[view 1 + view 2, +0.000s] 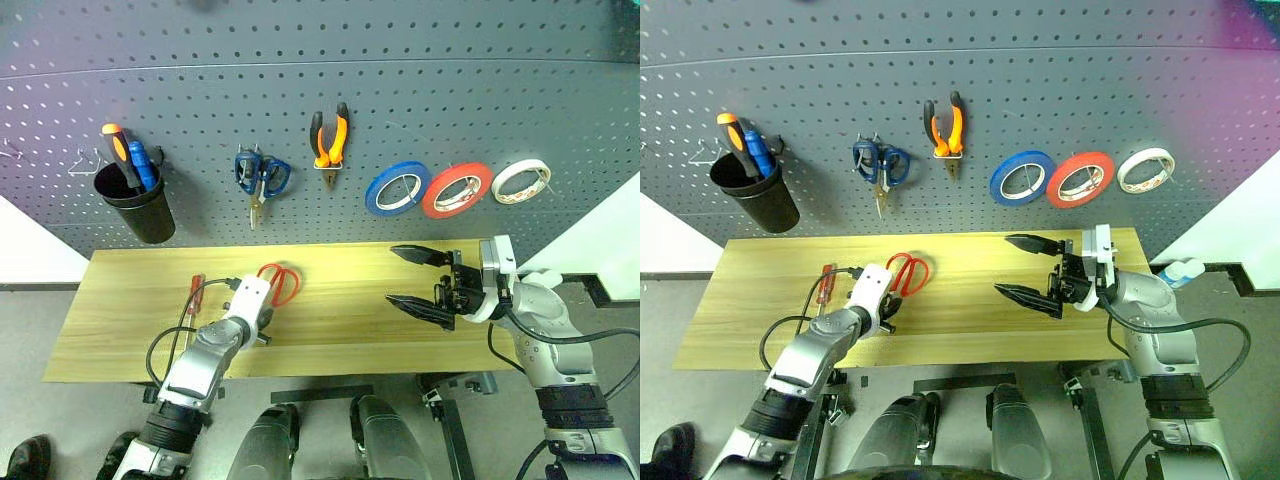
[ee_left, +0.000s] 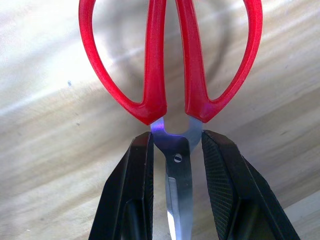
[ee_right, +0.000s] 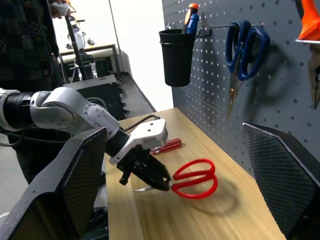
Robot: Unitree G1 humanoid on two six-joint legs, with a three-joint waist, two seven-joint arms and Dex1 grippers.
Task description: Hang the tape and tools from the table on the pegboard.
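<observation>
Bright overhd light, soft shadows, edges warped

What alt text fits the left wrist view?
The left tool is shut on the red-handled scissors, its black fingers clamping the metal shanks just above the pivot screw. The handle loops point away over the light wooden table.

Red-handled scissors (image 1: 281, 282) raised just above the table (image 1: 340, 330), slim red-handled screwdriver (image 1: 195, 294) flat on it, pliers (image 1: 330, 138) and red-orange tape (image 1: 456, 190) hung on the pegboard (image 1: 420, 100)
</observation>
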